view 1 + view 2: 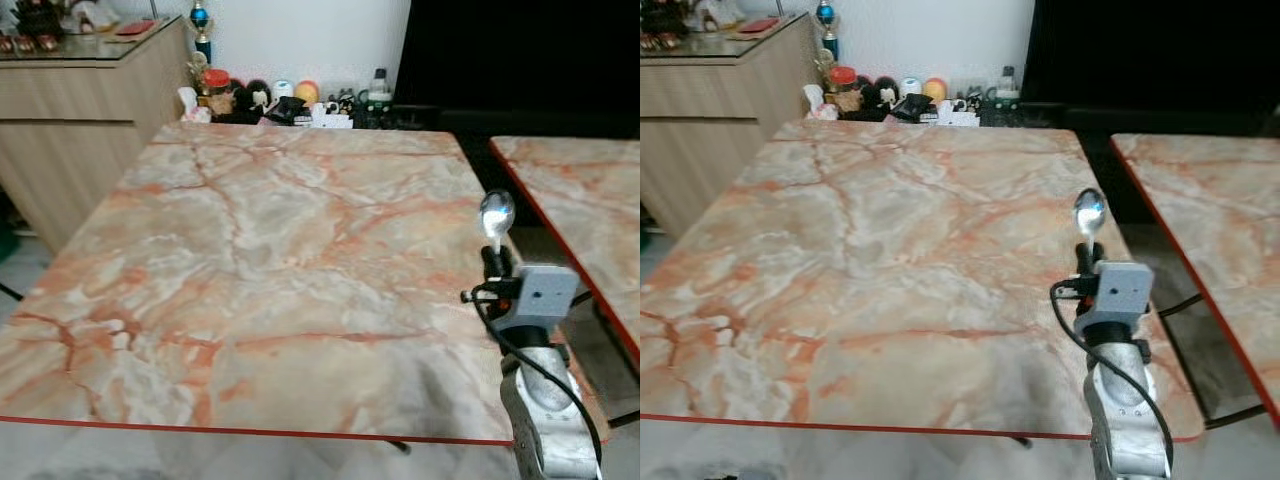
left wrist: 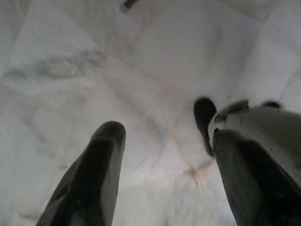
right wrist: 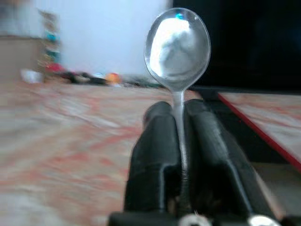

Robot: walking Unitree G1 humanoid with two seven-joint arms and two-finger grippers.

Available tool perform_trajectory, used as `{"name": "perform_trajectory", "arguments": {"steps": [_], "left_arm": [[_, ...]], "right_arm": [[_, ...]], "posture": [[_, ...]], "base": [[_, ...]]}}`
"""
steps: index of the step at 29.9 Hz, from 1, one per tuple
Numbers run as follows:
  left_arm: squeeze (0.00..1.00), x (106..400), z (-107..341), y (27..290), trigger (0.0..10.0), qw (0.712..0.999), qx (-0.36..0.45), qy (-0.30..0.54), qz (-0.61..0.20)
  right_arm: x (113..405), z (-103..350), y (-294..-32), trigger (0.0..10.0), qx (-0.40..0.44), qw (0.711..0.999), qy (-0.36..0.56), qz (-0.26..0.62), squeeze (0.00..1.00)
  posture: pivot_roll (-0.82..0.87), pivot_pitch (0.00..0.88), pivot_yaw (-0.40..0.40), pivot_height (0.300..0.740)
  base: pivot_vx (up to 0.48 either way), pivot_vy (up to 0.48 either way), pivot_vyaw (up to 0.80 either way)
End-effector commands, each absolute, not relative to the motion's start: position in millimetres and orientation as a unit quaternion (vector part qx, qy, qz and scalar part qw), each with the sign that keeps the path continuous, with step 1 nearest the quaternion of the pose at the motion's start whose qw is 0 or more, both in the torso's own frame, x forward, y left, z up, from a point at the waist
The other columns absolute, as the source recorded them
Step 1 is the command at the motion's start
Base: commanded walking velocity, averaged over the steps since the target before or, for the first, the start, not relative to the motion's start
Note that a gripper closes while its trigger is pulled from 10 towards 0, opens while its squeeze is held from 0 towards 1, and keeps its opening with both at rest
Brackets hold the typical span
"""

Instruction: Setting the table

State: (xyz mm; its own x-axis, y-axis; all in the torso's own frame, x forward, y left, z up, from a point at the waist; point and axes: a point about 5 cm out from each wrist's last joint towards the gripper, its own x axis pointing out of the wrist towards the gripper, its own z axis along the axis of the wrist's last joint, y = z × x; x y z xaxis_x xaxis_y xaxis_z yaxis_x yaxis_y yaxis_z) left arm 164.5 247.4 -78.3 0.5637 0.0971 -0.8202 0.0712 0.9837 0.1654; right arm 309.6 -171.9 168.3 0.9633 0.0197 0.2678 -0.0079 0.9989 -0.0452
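Right gripper (image 3: 181, 141), jaws clenching the handle of a spoon (image 3: 178, 44), is holding it upright above the marble tabletop's (image 1: 260, 250) right edge; left gripper (image 2: 160, 155) is hanging released over the floor (image 2: 94, 56)

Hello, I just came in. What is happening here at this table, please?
The robot is setting the table. Its right gripper holds a spoon by the handle, bowl end pointing up, its fingers shut on it. The gripper is over the near right part of the marble table, and the spoon is not yet laid down. The left gripper hangs open above the pale tiled floor. A second table stands to the right.
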Motion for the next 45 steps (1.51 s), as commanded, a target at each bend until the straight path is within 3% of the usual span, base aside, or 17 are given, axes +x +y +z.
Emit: {"name": "perform_trajectory", "arguments": {"steps": [1,45], "left_arm": [[0.00,155,-82,249,10.0,0.870,0.092,0.484,0.006],[0.00,167,-79,242,10.0,0.878,0.088,0.471,-0.002]], "right_arm": [[308,177,-178,10.0,-0.028,0.988,-0.155,-0.004,0.00],[307,218,-218,10.0,-0.034,0.968,-0.227,-0.105,0.00]], "posture": [[-0.03,0.062,0.012,0.740],[-0.05,0.103,0.014,0.740]], "base": [[0.000,-0.480,0.00],[0.000,-0.480,0.00]]}}
